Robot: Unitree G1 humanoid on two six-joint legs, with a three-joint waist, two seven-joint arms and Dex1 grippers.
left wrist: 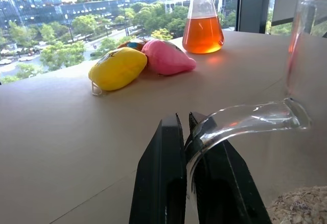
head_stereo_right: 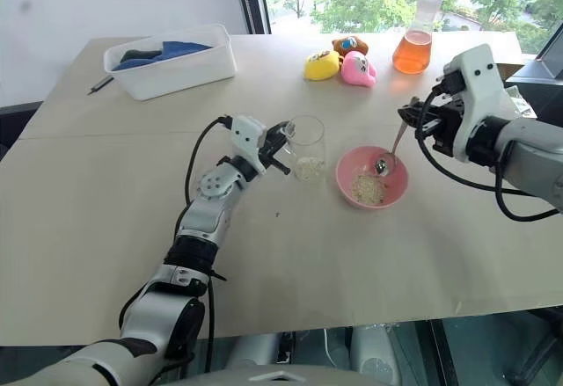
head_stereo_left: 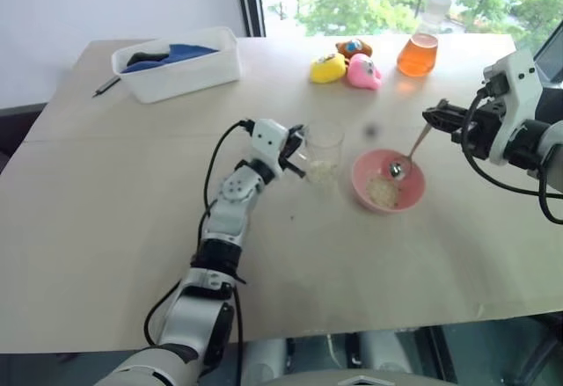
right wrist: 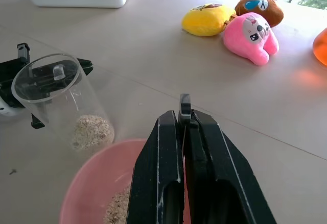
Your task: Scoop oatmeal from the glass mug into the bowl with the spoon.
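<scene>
Your left fingers [head_stereo_left: 297,153] are pinched tight on the handle of the glass mug [head_stereo_left: 323,153], which stands on the tabletop [head_stereo_left: 132,201] just beside the pink bowl [head_stereo_left: 388,180]. Some oatmeal [head_stereo_left: 322,171] sits in the mug's bottom, and more lies in the bowl. Your right fingers [head_stereo_left: 434,115] squeeze the spoon [head_stereo_left: 408,155] by its handle, with its scoop end down in the bowl.

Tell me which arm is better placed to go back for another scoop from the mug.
Right. The right gripper is shut on the spoon, whose tip sits over the bowl, right beside the glass mug. The left gripper is shut on the mug's handle, steadying it.
</scene>
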